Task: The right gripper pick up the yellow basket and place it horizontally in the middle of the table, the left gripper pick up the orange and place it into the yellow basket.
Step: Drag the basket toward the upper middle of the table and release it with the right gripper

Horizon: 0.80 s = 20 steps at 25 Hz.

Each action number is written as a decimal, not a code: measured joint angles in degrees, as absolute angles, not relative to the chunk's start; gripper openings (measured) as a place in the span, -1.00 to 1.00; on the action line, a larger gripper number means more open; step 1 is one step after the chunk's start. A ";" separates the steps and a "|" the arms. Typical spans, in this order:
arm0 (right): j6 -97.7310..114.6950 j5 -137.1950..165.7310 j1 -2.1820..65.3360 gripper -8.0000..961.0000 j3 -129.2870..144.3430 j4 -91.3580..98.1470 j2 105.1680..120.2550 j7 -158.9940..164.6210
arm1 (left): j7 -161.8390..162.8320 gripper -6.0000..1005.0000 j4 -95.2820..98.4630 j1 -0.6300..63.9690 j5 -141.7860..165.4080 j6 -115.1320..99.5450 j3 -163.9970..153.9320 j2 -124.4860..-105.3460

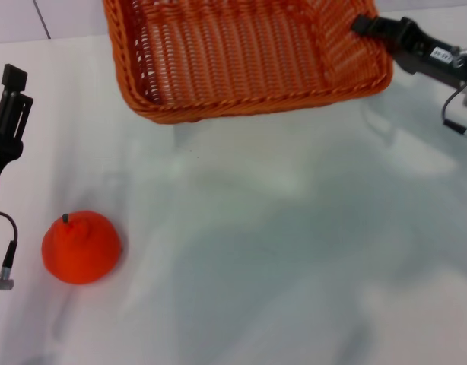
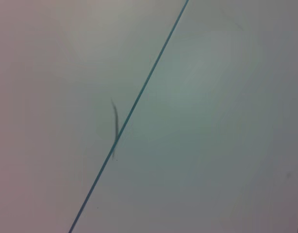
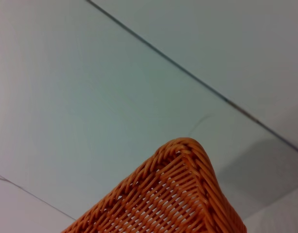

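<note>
Head view: right gripper (image 1: 364,25) fingers clamp the yellow basket (image 1: 241,57) rim for carrying above the counter (image 1: 294,251) — left gripper (image 1: 11,99), fingers' spread unclear, waits beside the orange (image 1: 81,247).

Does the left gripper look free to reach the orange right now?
Probably yes. The left gripper sits at the table's left edge, and only bare table lies between it and the orange; the basket is well away.

I see a yellow woven wicker basket (image 1: 241,57) with a braided rim, a bright orange roundish toy fruit (image 1: 81,247) with a small dark stem, a plain white tabletop (image 1: 279,251), and black pincers, left (image 1: 9,106) and right (image 1: 370,26).
</note>
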<state>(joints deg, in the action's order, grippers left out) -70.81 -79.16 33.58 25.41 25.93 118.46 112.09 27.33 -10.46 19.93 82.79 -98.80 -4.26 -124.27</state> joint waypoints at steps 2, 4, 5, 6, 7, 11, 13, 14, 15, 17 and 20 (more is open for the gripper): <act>-69.97 -79.19 33.59 -0.61 25.56 24.76 119.11 112.09 | 27.33 0.71 -10.46 20.05 82.80 -98.72 -4.36 -124.28; -69.11 -79.20 33.85 -0.61 25.65 22.71 119.19 112.08 | 27.34 0.71 -10.46 20.11 82.80 -98.72 -4.33 -124.27; -68.53 -79.20 34.01 -0.61 25.70 21.50 119.16 112.06 | 27.33 0.71 -10.46 20.13 82.80 -98.71 -4.28 -124.27; -68.08 -79.20 34.10 -0.61 25.75 20.95 119.16 112.05 | 27.34 0.71 -10.46 20.13 82.80 -98.63 -4.21 -124.27; -67.43 -79.18 34.19 -0.61 25.84 20.34 119.20 112.05 | 27.33 0.71 -10.46 20.13 82.80 -98.53 -4.17 -124.27; -65.57 -78.99 34.41 -0.61 25.96 18.16 119.27 112.02 | 27.33 0.71 -10.46 20.13 82.80 -97.83 -4.14 -124.27; -65.02 -78.89 34.44 -0.61 25.96 17.46 119.27 112.02 | 27.33 0.71 -10.46 20.13 82.79 -97.68 -4.13 -124.27; -64.94 -78.86 34.45 -0.61 25.96 17.29 119.27 112.01 | 27.34 0.71 -10.44 20.13 82.79 -97.64 -4.13 -124.27; -64.90 -78.82 34.45 -0.61 25.97 17.17 119.27 112.00 | 27.33 0.71 -10.42 20.11 82.79 -97.62 -4.13 -124.27; -64.67 -78.73 34.42 -0.61 26.19 17.03 119.23 111.99 | 27.33 0.71 -10.38 20.05 82.78 -97.61 -4.13 -124.27; -64.34 -78.71 34.43 -0.61 27.10 16.96 119.15 112.28 | 27.33 0.71 -10.36 19.97 82.70 -97.41 -4.13 -124.31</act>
<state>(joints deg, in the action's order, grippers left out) -64.34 -78.71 34.43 27.10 16.96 119.15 112.28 27.33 -10.36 19.97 82.69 -97.41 -4.13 -124.31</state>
